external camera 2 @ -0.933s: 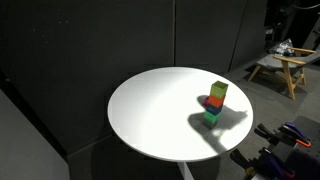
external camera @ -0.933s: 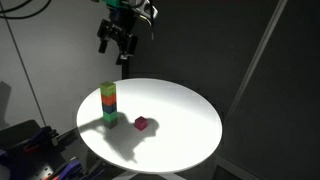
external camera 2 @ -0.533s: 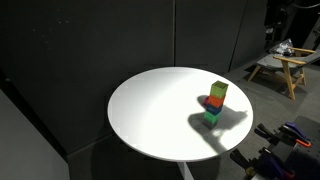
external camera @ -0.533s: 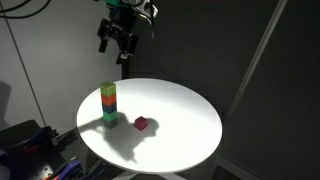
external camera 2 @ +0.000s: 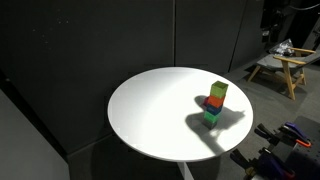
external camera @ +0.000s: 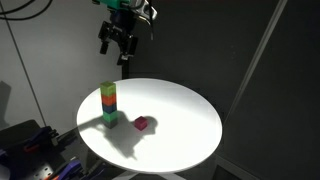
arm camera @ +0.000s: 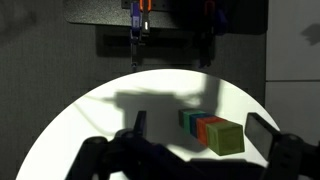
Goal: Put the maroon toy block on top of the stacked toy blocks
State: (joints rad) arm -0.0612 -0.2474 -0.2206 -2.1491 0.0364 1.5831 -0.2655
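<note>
The maroon toy block point(external camera: 141, 124) lies alone on the round white table point(external camera: 180, 120), a little to the right of the stacked toy blocks point(external camera: 108, 104). The stack is a column of cubes, lime green and orange on top, blue and green below; it also shows in an exterior view point(external camera 2: 214, 103) and in the wrist view point(arm camera: 213, 132). My gripper point(external camera: 119, 43) hangs high above the table's far edge, well above the stack, open and empty. In the wrist view its fingers point(arm camera: 200, 128) are spread wide on either side of the stack far below. The maroon block is hidden in the wrist view.
The table stands before dark wall panels. A wooden chair point(external camera 2: 277, 68) stands at the far right in an exterior view. Robot base hardware point(external camera: 35, 150) sits low beside the table.
</note>
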